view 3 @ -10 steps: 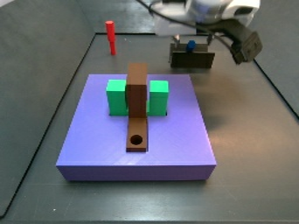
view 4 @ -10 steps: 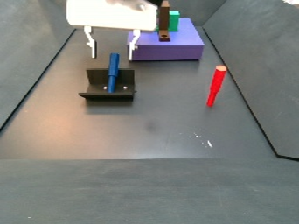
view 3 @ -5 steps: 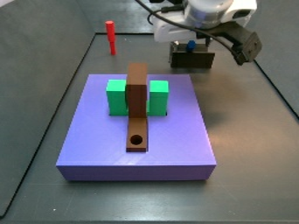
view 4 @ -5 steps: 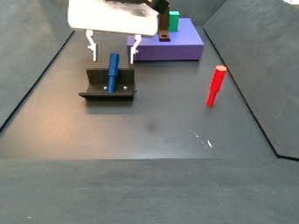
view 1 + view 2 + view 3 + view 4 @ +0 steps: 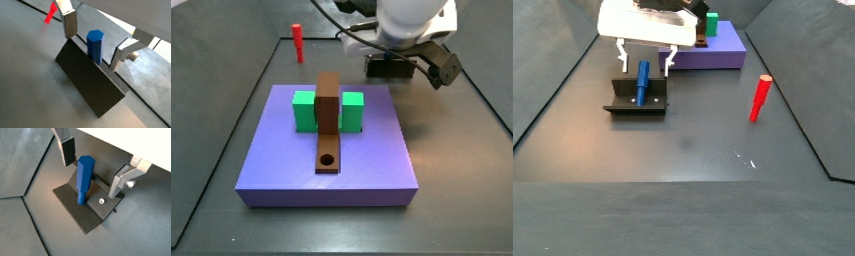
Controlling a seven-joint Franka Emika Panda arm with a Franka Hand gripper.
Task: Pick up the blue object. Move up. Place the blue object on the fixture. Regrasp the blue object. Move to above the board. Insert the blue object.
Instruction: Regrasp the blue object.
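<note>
Gripper (image 5: 647,57) spread wide over the fixture (image 5: 636,99), upper left, straddling but not touching the blue object (image 5: 643,82).

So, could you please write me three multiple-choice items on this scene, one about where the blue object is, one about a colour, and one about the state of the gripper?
1. Where is the blue object?
A. In the board's hole
B. Leaning on the fixture
C. Flat on the purple slab

2. What colour is the peg standing alone on the floor?
A. Red
B. Yellow
C. White

3. How is the gripper?
A. Shut on the blue object
B. Open, fingers either side of it
C. Holding the board

Answers:
1 B: the blue object rests on the fixture.
2 A: the red peg stands apart.
3 B: the gripper shows gaps on both sides.
</note>
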